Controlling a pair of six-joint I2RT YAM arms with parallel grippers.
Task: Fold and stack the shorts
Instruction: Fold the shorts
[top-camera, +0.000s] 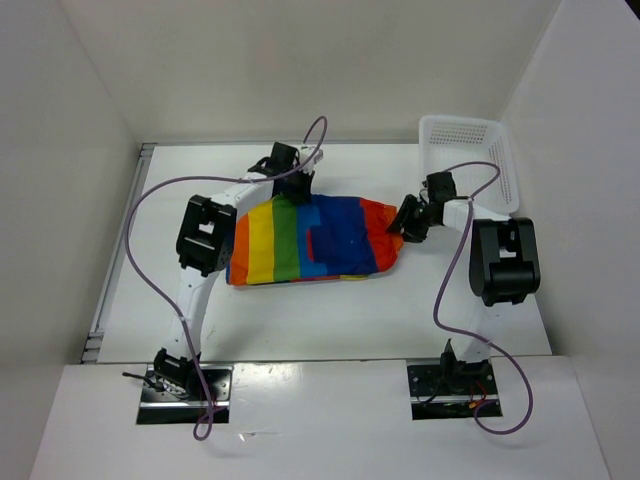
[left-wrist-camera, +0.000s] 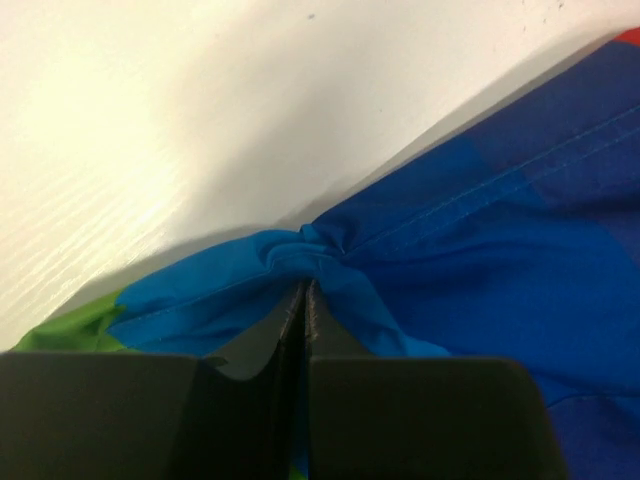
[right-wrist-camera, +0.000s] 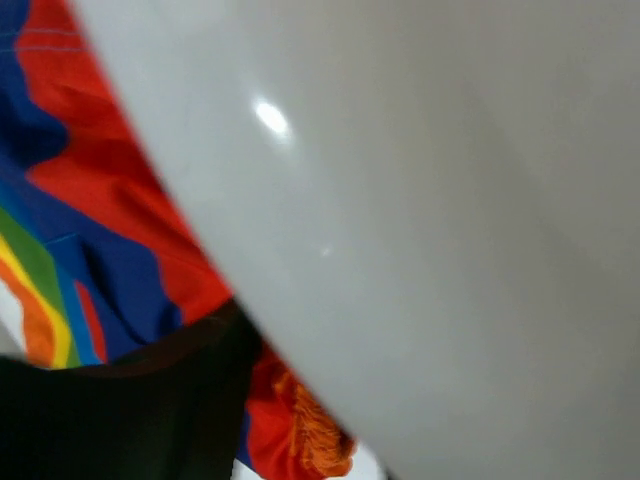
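The rainbow-striped shorts (top-camera: 300, 245) lie spread on the white table, orange and yellow stripes at the left, the dark blue pocket (top-camera: 335, 245) in the middle, red at the right. My left gripper (top-camera: 295, 188) sits at the far edge of the shorts. In the left wrist view it (left-wrist-camera: 305, 290) is shut, pinching a bunched fold of the blue cloth (left-wrist-camera: 300, 250). My right gripper (top-camera: 405, 225) is at the red right edge of the shorts. In the right wrist view only one dark finger (right-wrist-camera: 130, 400) shows, with red cloth and a frayed orange hem (right-wrist-camera: 300, 430) beside it.
A white mesh basket (top-camera: 465, 150) stands at the back right corner of the table, just behind the right arm. White walls close in the table at the back and both sides. Purple cables loop from both arms.
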